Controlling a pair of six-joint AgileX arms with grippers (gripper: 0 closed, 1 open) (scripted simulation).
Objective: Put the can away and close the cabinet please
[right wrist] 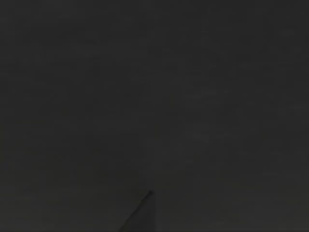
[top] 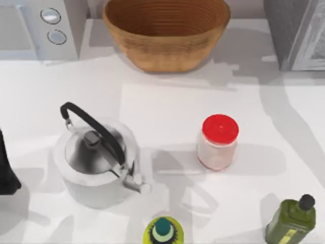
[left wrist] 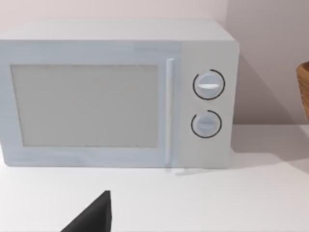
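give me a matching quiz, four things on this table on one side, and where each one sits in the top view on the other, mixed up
Things:
1. kettle
2. wicker basket
3. white jar with red lid
4. green bottle

Places:
A. back middle
B. front right corner
C. left of centre
D. right of centre

Pairs: 1-C, 2-A, 3-D, 4-B

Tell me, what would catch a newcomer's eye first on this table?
Probably the silver kettle with its black handle, large at the table's left, and the white jar with a bright red lid standing to its right. Behind them sits a big woven basket at the back, with a white microwave in the back left corner. The right wrist view is dark.
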